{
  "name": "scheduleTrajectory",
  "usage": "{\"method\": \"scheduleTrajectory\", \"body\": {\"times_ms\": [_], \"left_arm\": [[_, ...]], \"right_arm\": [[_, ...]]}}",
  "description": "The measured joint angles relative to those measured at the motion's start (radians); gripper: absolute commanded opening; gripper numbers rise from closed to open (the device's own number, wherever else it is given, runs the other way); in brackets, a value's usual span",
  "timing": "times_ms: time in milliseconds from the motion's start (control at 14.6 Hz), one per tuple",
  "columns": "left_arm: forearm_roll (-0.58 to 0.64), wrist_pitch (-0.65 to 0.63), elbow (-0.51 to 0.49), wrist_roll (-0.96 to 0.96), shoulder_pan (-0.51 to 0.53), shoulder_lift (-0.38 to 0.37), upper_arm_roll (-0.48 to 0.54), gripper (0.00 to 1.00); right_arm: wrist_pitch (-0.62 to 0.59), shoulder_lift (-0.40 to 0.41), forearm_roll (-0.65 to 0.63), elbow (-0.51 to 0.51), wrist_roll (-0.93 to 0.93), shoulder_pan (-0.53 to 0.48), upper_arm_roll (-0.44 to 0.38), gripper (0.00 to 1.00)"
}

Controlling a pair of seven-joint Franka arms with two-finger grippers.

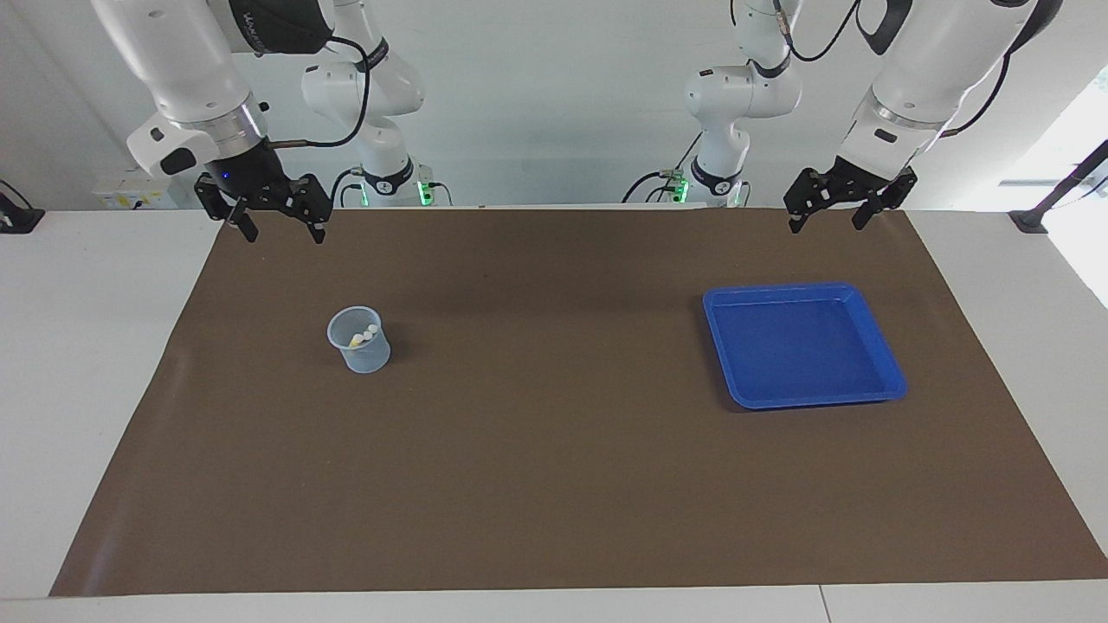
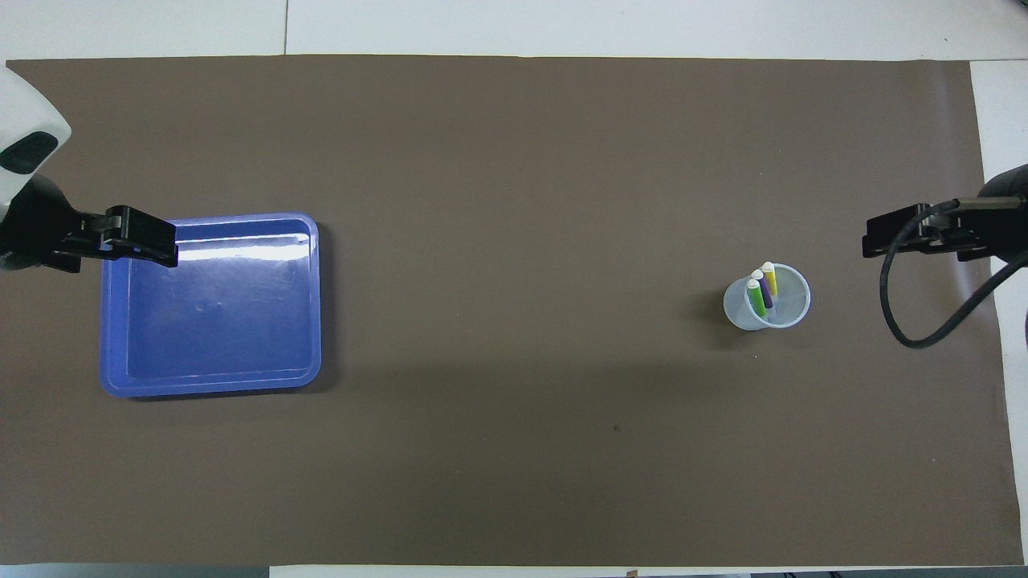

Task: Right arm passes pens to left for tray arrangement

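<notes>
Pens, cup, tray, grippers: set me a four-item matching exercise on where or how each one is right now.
Things:
1. pens
2. tray
3. cup
4. left gripper and right gripper

States:
A. empty, toward the left arm's end of the table
B. open, raised, holding nothing
C. upright in the cup
D. translucent, toward the right arm's end of the table

Pairs: 1-C, 2-A, 3-D, 4-B

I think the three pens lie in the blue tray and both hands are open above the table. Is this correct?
Not quite. The pens stand in the small clear cup, as the overhead view shows; the blue tray holds nothing. The left hand and the right hand are indeed open above the table.
</notes>
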Motion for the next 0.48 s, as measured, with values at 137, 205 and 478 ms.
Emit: {"method": "scheduleTrajectory", "body": {"times_ms": [137,205,478], "left_arm": [[0.000,0.000,0.000,0.000,0.000,0.000,0.000,1.00],[0.000,0.000,0.000,0.000,0.000,0.000,0.000,1.00],[0.000,0.000,0.000,0.000,0.000,0.000,0.000,1.00]], "right_arm": [[0.000,0.000,0.000,-0.001,0.000,0.000,0.000,1.00],[0.000,-0.001,0.000,-0.003,0.000,0.000,0.000,1.00],[0.000,-0.003,0.000,-0.008,0.000,0.000,0.000,1.00]]}}
